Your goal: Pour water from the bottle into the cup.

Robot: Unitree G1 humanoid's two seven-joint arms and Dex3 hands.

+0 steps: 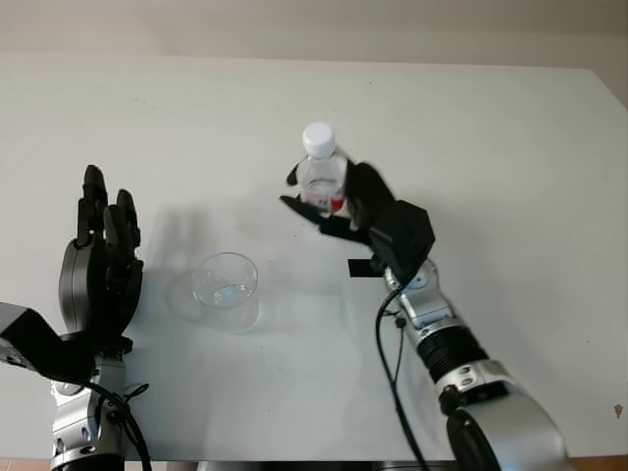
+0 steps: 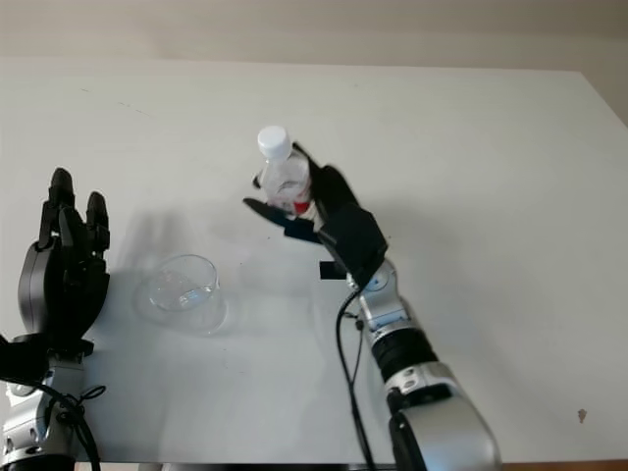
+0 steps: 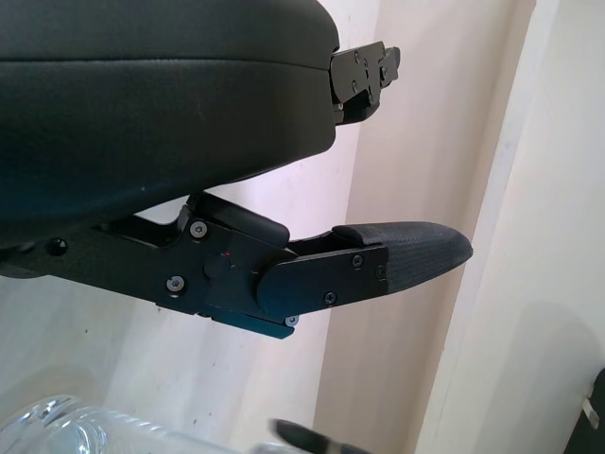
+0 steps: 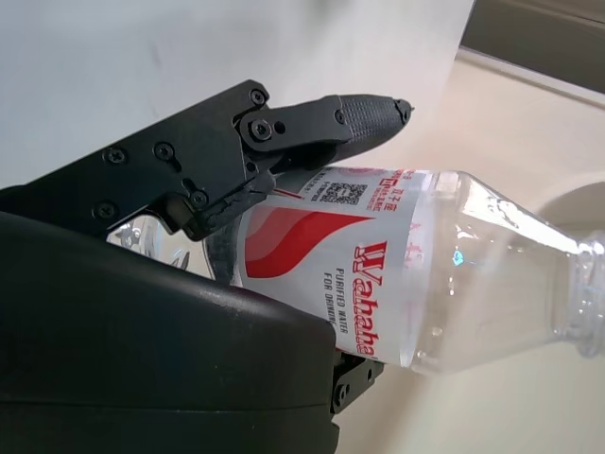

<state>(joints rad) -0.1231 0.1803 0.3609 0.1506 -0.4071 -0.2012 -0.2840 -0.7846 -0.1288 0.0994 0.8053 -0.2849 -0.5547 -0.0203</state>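
A clear water bottle [image 1: 321, 177] with a white cap and red label is held upright above the table's middle, and my right hand [image 1: 339, 206] wraps its lower half. In the right wrist view the fingers [image 4: 321, 123] curl over the label of the bottle [image 4: 378, 274], holding it against the palm. A clear plastic cup [image 1: 228, 287] stands upright on the table, to the left of the bottle and nearer to me, apart from both hands. My left hand [image 1: 100, 255] is open, raised at the left, beside the cup. The cup's rim [image 3: 66, 426] appears in the left wrist view.
The white table [image 1: 491, 147] spreads wide behind and to the right of the bottle. Its front edge runs just below both arms. A black cable [image 1: 391, 363] hangs along my right forearm.
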